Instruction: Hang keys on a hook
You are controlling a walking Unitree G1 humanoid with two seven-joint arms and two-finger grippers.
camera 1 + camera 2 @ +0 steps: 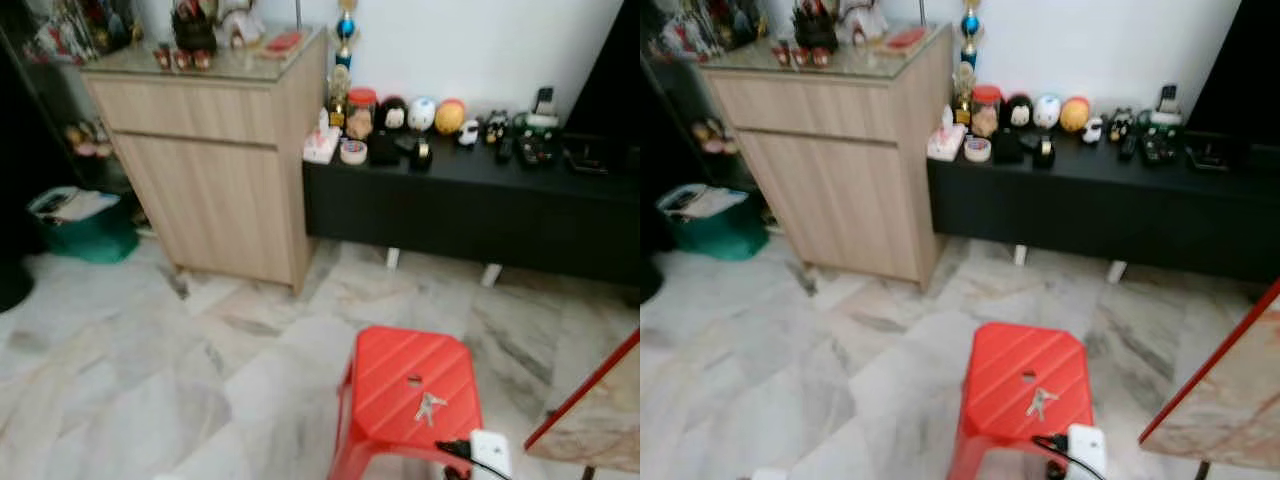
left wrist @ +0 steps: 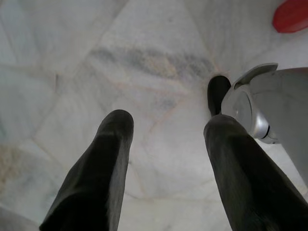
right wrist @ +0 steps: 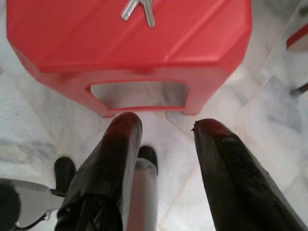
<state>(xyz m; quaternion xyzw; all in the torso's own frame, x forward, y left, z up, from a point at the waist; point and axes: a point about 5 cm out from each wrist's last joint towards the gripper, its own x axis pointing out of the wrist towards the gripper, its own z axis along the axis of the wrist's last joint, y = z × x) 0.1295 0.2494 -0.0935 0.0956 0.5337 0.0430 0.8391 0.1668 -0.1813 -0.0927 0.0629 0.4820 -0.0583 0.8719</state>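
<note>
A small bunch of silver keys [image 1: 430, 406] lies on top of a red plastic stool [image 1: 385, 385] in front of me, near its front edge. In the right wrist view the keys [image 3: 139, 9] rest on the stool [image 3: 72, 38], and my right gripper [image 3: 166, 130] hangs open just off the stool's near side, below its top. My left gripper [image 2: 166, 125] hangs open over bare marble floor, holding nothing. I cannot make out a hook.
A wooden cabinet [image 1: 215, 170] stands at the back left, a low black bench [image 1: 470, 205] with figurines at the back right. A green bin [image 1: 85, 225] sits far left. A red-edged marble table corner [image 1: 600, 410] juts in at the right. Marble floor [image 1: 150, 380] spreads to the left.
</note>
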